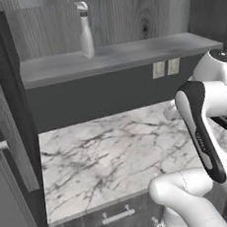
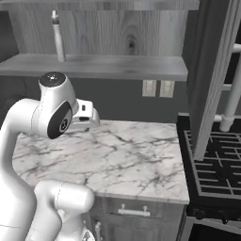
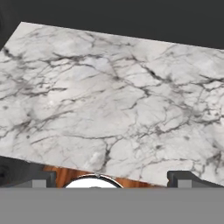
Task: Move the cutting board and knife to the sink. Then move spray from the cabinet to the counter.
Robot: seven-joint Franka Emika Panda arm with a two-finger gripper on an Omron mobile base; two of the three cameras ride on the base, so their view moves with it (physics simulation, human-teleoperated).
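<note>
A slim, pale grey-white spray bottle with a narrow neck and trigger head is standing upright on the open grey shelf of the wood-grain cabinet. Below, the gripper is hovering in front of the veined white marble counter, its fingers spreading wide and holding nothing.

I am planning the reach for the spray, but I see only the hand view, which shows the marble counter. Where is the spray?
Observer: The spray stands upright on the open shelf, toward its left end.
Operator: Where is this shelf relative to the counter?
Observer: Above the back of the counter, over a dark wall with two outlets.
Operator: What is to the right of the counter?
Observer: A black stove, right against it.
</note>
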